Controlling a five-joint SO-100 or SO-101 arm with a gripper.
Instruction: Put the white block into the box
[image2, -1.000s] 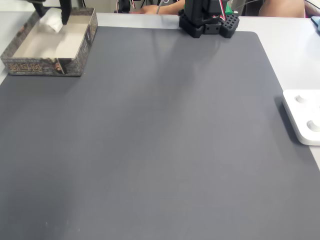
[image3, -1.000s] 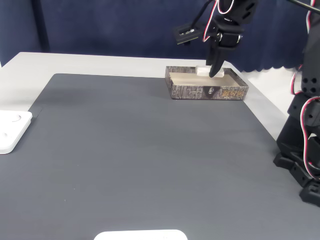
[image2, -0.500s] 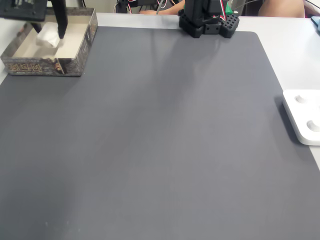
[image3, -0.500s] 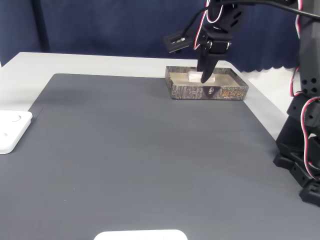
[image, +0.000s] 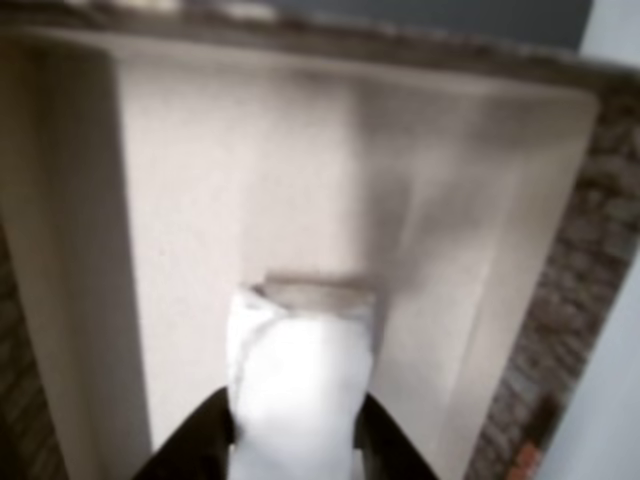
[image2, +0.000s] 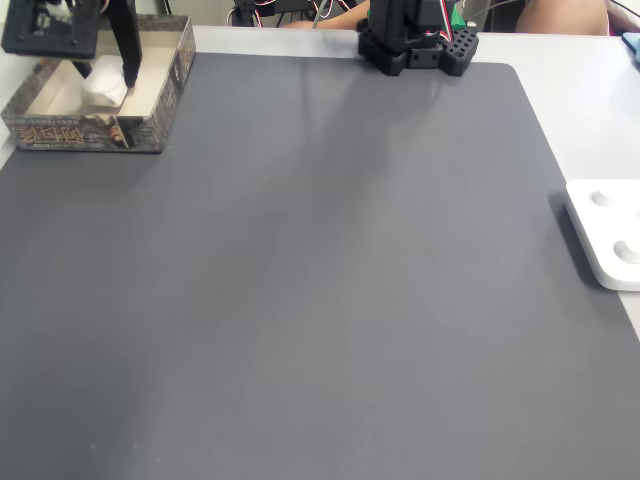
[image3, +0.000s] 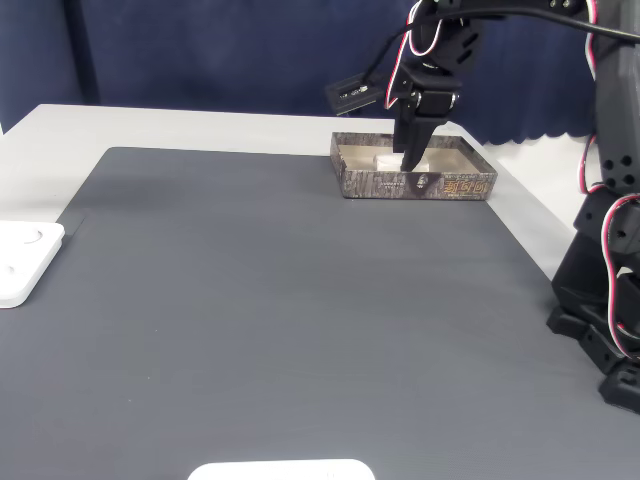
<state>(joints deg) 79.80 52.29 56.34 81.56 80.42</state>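
— Where is the white block (image: 298, 385)?

— Between my fingers (image: 192, 440), inside the box (image: 80, 250). In the other view it fills the lower middle, a dark finger pressed against each long side, its far end low over the pale floor. In a fixed view the white block (image2: 103, 85) sits in the box (image2: 150, 115) toward the side nearer the camera; in the other fixed view only a pale bit (image3: 384, 161) shows above the patterned wall (image3: 450, 186).

— State of the gripper (image2: 105, 85)?

— Narrow, clamped on the block — both fingers touching it. The gripper (image3: 398, 168) reaches down into the box from above.

— What can't be read?

— Whether the block touches the floor; the close picture is blurred and my fingertips are cut off at its bottom edge. The box stands at the mat's (image2: 330, 270) far left corner in a fixed view. The white knobbed panel (image2: 610, 232) is cut off at the right edge, well apart.
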